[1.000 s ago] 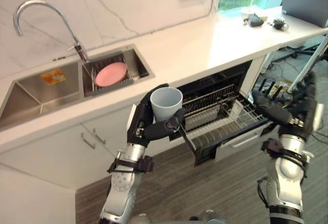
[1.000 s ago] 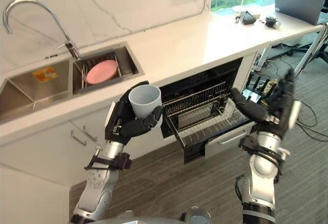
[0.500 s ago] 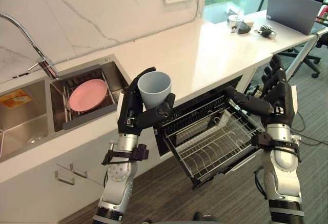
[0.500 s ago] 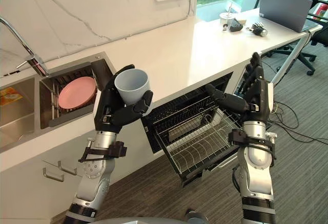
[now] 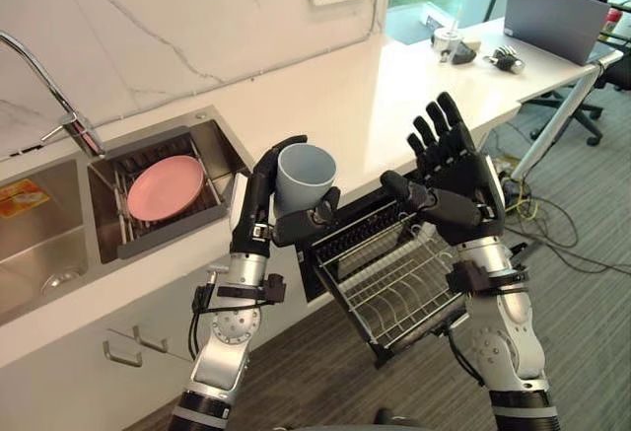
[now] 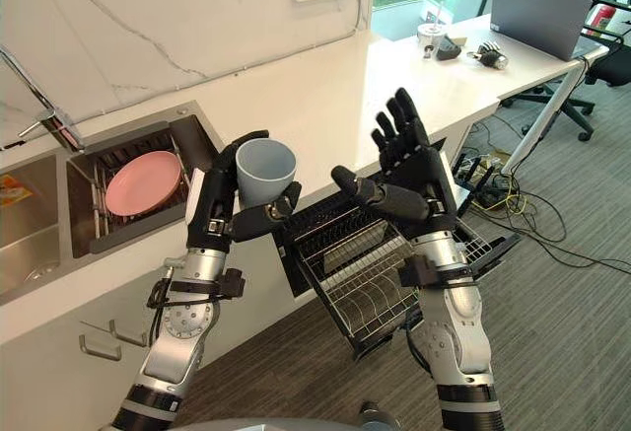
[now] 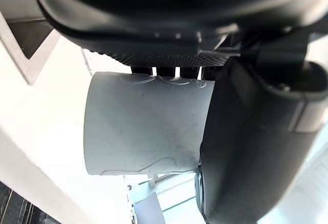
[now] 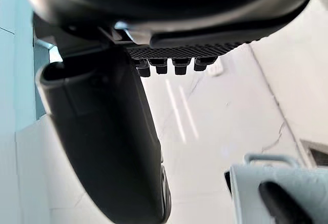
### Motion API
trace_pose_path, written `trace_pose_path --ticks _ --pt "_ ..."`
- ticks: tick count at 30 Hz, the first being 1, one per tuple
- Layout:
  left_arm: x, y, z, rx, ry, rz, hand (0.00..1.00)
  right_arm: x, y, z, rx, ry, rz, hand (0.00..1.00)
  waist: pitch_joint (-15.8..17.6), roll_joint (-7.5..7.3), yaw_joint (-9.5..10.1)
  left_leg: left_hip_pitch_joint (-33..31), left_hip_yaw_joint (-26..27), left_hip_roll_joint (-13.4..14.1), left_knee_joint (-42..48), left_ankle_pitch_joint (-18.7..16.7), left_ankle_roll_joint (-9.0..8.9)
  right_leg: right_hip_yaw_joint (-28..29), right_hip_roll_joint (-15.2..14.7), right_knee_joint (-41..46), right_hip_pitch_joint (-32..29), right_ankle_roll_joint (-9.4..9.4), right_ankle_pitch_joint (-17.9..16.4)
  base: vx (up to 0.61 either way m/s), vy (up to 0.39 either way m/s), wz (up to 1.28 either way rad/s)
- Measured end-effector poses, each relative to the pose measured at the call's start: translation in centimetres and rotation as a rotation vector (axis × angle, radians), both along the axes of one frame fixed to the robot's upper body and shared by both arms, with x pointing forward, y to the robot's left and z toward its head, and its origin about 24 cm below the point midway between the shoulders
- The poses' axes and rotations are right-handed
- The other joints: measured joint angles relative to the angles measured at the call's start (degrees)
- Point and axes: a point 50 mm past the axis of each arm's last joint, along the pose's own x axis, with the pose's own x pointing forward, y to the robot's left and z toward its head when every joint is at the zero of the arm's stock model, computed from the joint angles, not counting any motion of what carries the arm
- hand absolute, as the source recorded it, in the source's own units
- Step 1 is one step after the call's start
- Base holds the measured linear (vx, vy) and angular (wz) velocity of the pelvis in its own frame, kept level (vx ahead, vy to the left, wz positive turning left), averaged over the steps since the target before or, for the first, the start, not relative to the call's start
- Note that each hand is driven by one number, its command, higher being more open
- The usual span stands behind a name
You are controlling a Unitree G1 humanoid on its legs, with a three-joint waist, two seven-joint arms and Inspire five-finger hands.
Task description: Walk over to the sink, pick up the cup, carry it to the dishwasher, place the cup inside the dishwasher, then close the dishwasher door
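A pale grey-blue cup (image 5: 304,179) stands upright in my left hand (image 5: 264,210), whose fingers and thumb curl round it; up close the cup (image 7: 146,124) sits against the palm. It hangs above the counter's front edge, just left of the open dishwasher (image 5: 389,271), whose wire rack (image 6: 360,278) is pulled out over the floor. My right hand (image 5: 454,182) is raised over the rack, fingers straight and spread, holding nothing. The cup (image 8: 266,193) also appears past the right hand's thumb.
The sink (image 5: 69,229) lies at the left with a pink plate (image 5: 166,187) in a rack and a tap (image 5: 71,125) behind. The white counter (image 5: 375,86) runs right to a desk with a laptop (image 5: 552,19) and small items. Cables lie on the floor at the right.
The camera has shifted right since a second ago. My right hand has risen and moved left, over the dishwasher rack and nearer the cup. The left hand still holds the cup.
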Motion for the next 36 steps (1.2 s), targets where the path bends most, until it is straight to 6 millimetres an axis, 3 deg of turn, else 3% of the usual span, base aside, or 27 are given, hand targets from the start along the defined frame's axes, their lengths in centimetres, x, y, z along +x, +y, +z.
trace_pose_path --ticks 6,13,24,36 --pt "0.2 -1.5 0.1 0.138 -0.05 -0.012 0.0 0.0 1.5 0.2 0.087 -0.016 0.128 1.0 -0.63 -1.08 0.02 -0.22 0.53 -0.2 0.23 0.02 0.06 0.56 0.21 -2.82 0.82 0.03 2.06 -0.03 -0.001 -0.05" --pt "0.4 -2.4 0.6 0.186 -0.09 -0.026 0.0 -0.2 3.5 -0.2 0.063 0.004 0.255 1.0 -1.11 -1.75 -0.02 -0.12 0.52 -0.48 0.16 0.14 0.22 0.57 0.16 -4.3 1.6 0.18 3.14 0.0 0.0 0.0" --pt "0.7 -2.6 0.5 0.268 -0.092 0.023 0.0 0.4 3.4 0.2 -0.185 -0.004 0.192 1.0 -1.85 -2.22 -0.41 -0.45 0.13 -1.54 -0.54 0.95 1.0 0.32 -0.48 -6.19 1.96 0.34 4.67 -0.02 0.007 0.01" --pt "0.7 -3.4 0.7 0.356 -0.152 0.063 0.0 0.8 3.4 0.3 -0.221 0.049 0.116 1.0 -2.07 -2.51 -1.45 -0.95 -0.89 -2.16 -0.49 1.24 1.38 -0.59 -1.1 -6.21 1.96 0.38 4.78 -0.01 0.007 0.03"
